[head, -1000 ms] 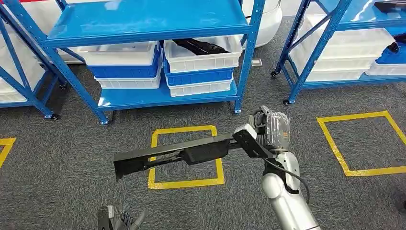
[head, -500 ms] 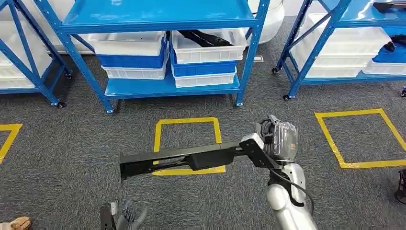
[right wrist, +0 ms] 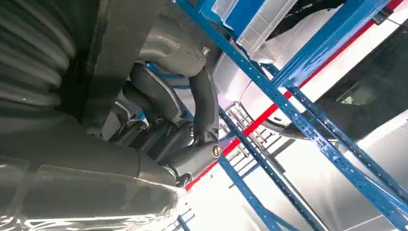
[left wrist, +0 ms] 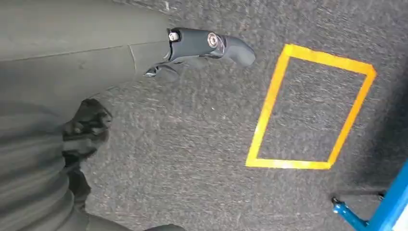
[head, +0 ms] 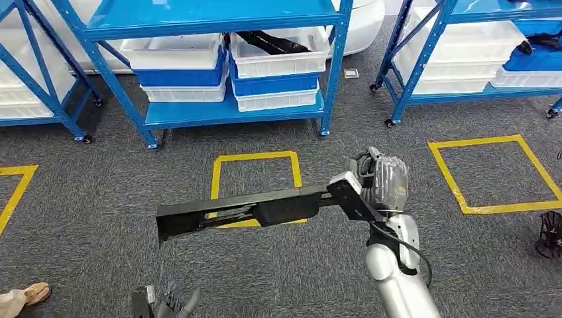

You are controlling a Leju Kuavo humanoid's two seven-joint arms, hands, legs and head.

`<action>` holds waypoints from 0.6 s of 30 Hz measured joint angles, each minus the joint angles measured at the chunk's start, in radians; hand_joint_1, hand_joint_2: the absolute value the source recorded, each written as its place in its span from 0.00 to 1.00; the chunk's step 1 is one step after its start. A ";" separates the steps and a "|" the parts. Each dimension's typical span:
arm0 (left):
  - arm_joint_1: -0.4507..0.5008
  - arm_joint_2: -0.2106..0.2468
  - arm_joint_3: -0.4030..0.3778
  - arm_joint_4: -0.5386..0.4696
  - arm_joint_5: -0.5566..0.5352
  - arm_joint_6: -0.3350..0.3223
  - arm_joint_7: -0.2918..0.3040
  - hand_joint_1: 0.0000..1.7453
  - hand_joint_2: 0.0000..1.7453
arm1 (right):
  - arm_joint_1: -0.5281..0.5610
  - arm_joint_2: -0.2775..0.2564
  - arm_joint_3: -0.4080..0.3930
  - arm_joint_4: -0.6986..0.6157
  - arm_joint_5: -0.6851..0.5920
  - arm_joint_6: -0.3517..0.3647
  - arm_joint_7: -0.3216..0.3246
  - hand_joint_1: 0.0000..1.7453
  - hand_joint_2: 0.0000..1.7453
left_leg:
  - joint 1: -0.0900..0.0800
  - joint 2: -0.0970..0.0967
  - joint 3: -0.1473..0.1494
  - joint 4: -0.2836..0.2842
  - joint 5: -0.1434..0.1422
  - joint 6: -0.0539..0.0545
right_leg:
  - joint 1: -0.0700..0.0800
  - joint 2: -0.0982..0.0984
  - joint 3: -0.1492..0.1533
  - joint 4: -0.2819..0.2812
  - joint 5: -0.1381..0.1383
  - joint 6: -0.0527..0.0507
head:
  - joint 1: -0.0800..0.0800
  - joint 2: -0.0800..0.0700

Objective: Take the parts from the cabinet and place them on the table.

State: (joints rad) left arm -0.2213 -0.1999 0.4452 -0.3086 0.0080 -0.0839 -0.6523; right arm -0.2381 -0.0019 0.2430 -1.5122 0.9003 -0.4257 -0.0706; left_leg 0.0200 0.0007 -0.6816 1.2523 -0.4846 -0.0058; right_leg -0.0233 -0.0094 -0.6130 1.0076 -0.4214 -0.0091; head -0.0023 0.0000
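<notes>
A long black part (head: 252, 209) hangs level over the grey carpet, stretching to the left from my right hand (head: 381, 180), which grips its right end. In the right wrist view the fingers (right wrist: 202, 101) curl around the dark bar of the part (right wrist: 108, 62). My left hand (head: 166, 305) is low at the picture's bottom edge, fingers apart and holding nothing; its thumb (left wrist: 207, 43) shows over bare carpet. Another black part (head: 272, 43) lies in a white bin (head: 278, 63) on the blue cabinet (head: 232, 112) ahead.
Stacked white and blue bins (head: 182, 73) fill the cabinet's lower shelf. A second blue rack (head: 464, 93) stands at right. Yellow taped squares (head: 255, 159) (head: 490, 175) mark the floor. A person's foot (head: 23, 295) is at the bottom left, a dark object (head: 550, 235) at the right edge.
The whole view has shifted, so the camera moved; the cabinet now sits higher in the picture. My right hand still holds the part. A person's foot has come in at bottom left.
</notes>
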 joint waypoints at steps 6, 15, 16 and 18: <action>-0.006 0.002 -0.008 -0.016 0.005 0.002 0.011 0.00 1.00 | -0.085 -0.010 -0.013 0.019 -0.033 0.015 0.011 1.00 1.00 | -0.013 -0.004 0.163 -0.248 -0.019 0.031 | 0.002 0.002 -0.027 -0.007 0.055 0.047 | -0.002 0.000; -0.003 0.002 -0.012 -0.018 0.014 0.005 0.015 0.00 1.00 | -0.114 -0.013 -0.027 0.077 -0.035 0.012 -0.001 1.00 1.00 | -0.012 0.004 0.032 -0.260 0.104 0.055 | 0.003 0.005 -0.048 0.252 -0.082 0.070 | 0.008 0.000; -0.003 0.002 -0.016 -0.018 0.014 0.005 0.015 0.00 1.00 | -0.119 -0.012 -0.029 0.080 -0.035 0.012 -0.001 1.00 1.00 | -0.012 0.004 0.019 -0.259 0.115 0.051 | 0.003 0.005 0.012 0.174 -0.063 0.074 | 0.008 0.000; -0.004 0.003 -0.024 -0.022 0.014 0.005 0.015 0.00 1.00 | -0.133 -0.012 -0.031 0.085 -0.035 0.011 -0.003 1.00 1.00 | -0.018 0.001 0.002 -0.255 0.134 0.038 | 0.010 0.006 0.147 -0.017 -0.111 0.055 | 0.009 0.000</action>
State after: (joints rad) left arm -0.2249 -0.1972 0.4208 -0.3307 0.0225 -0.0786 -0.6371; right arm -0.3707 -0.0137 0.2121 -1.4271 0.8652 -0.4143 -0.0732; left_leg 0.0017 0.0022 -0.6795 0.9973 -0.3506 0.0318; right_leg -0.0136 -0.0036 -0.4655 0.9908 -0.5324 0.0457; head 0.0069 0.0000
